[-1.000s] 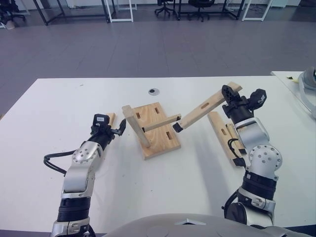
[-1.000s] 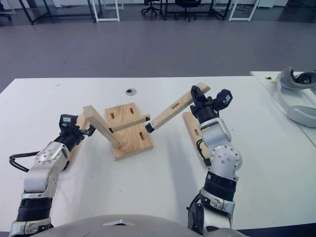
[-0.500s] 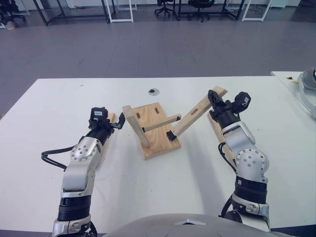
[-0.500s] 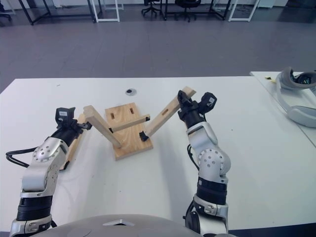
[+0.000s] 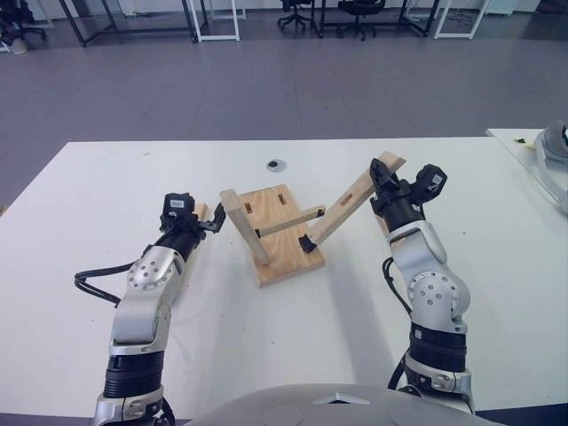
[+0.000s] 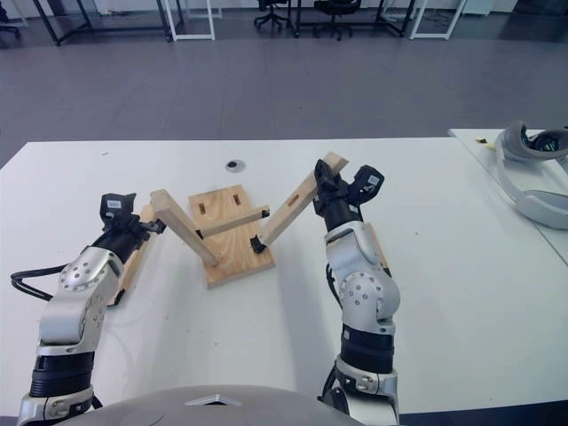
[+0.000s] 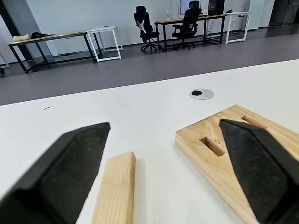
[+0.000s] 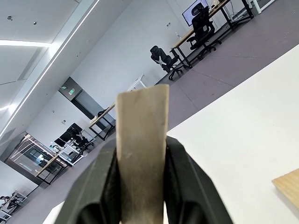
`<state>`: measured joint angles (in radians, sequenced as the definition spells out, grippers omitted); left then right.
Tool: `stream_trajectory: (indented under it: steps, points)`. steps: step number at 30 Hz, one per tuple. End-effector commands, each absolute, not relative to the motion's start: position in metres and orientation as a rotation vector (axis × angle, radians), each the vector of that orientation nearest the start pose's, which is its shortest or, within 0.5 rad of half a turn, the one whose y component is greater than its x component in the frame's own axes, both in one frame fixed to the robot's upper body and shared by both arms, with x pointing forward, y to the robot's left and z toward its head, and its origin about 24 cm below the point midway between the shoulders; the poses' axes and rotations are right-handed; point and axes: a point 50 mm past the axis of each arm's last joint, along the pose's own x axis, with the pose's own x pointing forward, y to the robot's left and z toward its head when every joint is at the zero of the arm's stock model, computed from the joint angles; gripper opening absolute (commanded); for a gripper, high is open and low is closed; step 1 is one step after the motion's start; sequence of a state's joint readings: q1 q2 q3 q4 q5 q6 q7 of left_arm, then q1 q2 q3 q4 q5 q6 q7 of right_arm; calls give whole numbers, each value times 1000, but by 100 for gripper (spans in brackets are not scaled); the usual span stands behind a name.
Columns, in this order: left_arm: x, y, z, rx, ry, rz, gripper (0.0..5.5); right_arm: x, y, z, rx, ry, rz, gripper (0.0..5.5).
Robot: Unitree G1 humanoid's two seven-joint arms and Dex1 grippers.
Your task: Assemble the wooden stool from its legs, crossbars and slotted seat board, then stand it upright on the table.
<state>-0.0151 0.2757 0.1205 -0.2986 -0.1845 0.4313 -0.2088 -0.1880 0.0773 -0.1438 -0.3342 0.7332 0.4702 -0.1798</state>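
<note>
Seat board lies flat mid-bench, slots facing up, likely so legs can drop in from above. One leg stands on the board's left side, leaning left. A crossbar sticks out of it to the right over the board

Right gripper has its jaws clamped on the top end of a second leg; the right wrist view shows the wood pinched tight between both fingers. This leg is slanted, upper end far-right, dark-tipped lower end down on the board's right edge, just beside the crossbar's free end. Judgement: the high grip gives leverage to swing the leg upright while the low end acts as a pivot toward its slot. Cannot tell if the tip is in a slot or only resting on the board

Left gripper is empty, jaws wide open, low over the bench just left of the board. A loose wooden piece lies on the bench under it, nearer one finger. Probably staged to grab that piece or steady the board

Risk: nothing pins the board, so a sideways push from the right leg could slide it or tip the standing leg
</note>
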Motion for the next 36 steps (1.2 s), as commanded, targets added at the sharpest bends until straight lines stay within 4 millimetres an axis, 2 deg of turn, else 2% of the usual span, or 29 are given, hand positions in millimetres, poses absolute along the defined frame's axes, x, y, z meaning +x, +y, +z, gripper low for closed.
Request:
stream_trajectory:
  steps: [1,7,11,27,29,32,36]
  points:
    - [250,199,88,83,116,-155,431,270,-131,121,760,2,87,101]
    - [248,200,85,80,128,-156,431,273,-140,138,804,-73,109,101]
    - [248,199,82,79,135,-158,431,275,-146,141,871,-88,87,101]
    - [248,201,80,92,147,-167,431,270,-137,107,798,15,79,101]
    - [247,201,80,92,149,-167,431,269,-136,107,747,9,86,101]
    - [247,201,80,93,148,-164,431,268,-129,116,560,-37,130,101]
    - [247,201,81,95,145,-166,431,263,-118,127,431,-81,160,101]
